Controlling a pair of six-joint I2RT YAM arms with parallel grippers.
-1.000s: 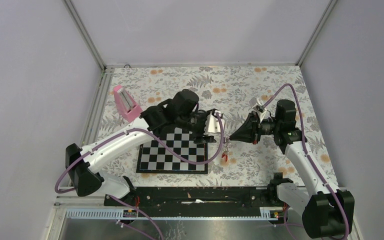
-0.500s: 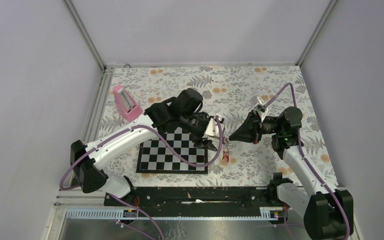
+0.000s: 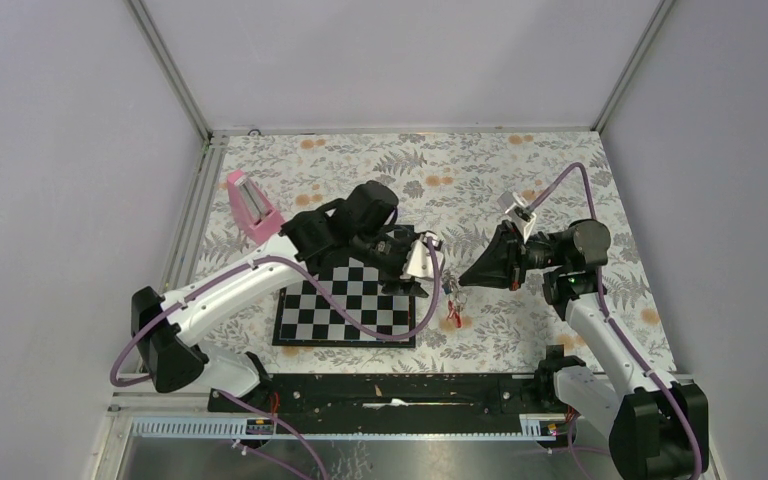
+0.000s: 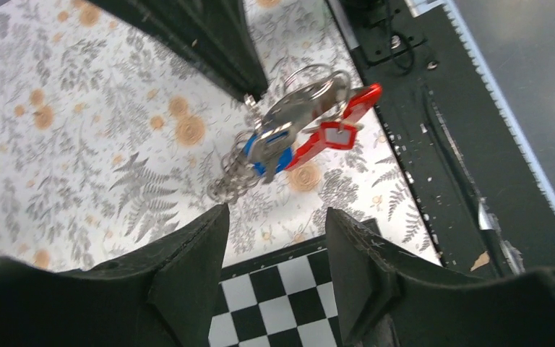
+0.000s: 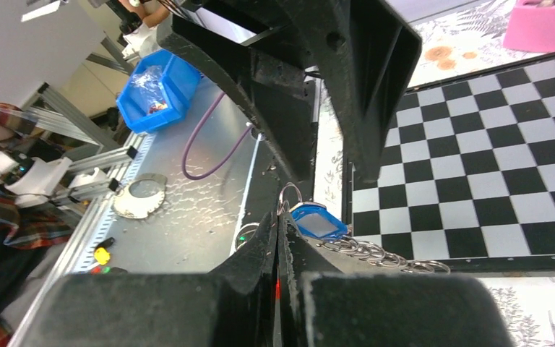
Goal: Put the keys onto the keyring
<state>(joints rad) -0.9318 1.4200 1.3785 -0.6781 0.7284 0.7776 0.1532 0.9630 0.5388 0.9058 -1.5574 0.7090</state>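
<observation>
Robot arms meet in mid-air over a flowered counter point(image 3: 520, 170), just right of a chessboard point(image 3: 345, 310). The right tool point(image 3: 460, 281) is clenched to a point, grasping the keyring point(image 4: 231, 173), a string of thin metal rings. The keys point(image 4: 289, 126) hang bunched with those rings at its tip, above the counter: one with a blue tag point(image 4: 269, 153), one with a red tag point(image 4: 332, 134). The left tool point(image 4: 274, 213) is released, its jaws apart, facing the bundle close by without touching it. A pink block point(image 3: 250, 205) stands at far left.
</observation>
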